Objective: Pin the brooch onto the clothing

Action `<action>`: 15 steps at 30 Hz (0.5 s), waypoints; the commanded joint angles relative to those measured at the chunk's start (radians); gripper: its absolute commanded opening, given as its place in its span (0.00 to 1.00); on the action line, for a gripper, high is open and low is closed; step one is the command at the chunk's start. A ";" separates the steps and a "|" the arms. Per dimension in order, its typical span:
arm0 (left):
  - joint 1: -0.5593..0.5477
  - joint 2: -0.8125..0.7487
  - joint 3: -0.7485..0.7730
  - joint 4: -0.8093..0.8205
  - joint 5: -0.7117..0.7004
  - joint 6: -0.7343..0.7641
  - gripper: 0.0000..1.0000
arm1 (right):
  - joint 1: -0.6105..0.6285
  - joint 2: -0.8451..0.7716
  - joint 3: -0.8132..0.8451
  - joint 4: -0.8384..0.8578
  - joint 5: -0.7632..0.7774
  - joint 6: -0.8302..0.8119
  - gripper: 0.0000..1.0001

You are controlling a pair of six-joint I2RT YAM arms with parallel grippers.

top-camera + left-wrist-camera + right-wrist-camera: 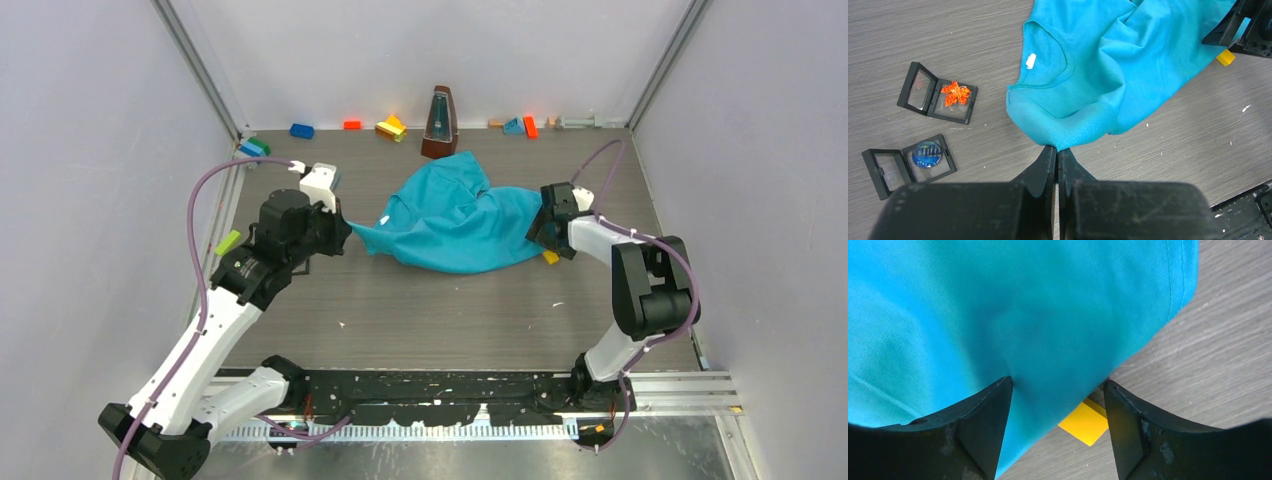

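Note:
The clothing, a teal T-shirt (455, 225), lies bunched in the middle of the table, its white neck label (1030, 61) facing up. My left gripper (1057, 148) is shut on a pinch of the shirt's left edge, near the collar. My right gripper (1057, 382) stands open at the shirt's right edge (540, 225), with a fold of fabric between its fingers, which stand wide apart. An orange leaf brooch (954, 93) and a round blue brooch (927, 153) each rest in an open black case left of the shirt.
A yellow block (1085, 422) lies on the table under the shirt's right edge. A metronome (439, 123) and several toy bricks line the back wall. A green block (228, 241) sits by the left wall.

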 commanded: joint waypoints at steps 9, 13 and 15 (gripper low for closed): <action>0.021 -0.008 -0.002 0.019 0.093 0.023 0.00 | -0.011 0.123 0.127 -0.053 0.000 0.003 0.19; 0.021 -0.044 -0.008 0.051 0.172 0.034 0.00 | -0.011 0.017 0.068 -0.131 0.006 0.025 0.03; 0.021 -0.067 -0.013 0.070 0.208 0.010 0.00 | -0.012 -0.061 0.023 -0.164 -0.005 0.041 0.01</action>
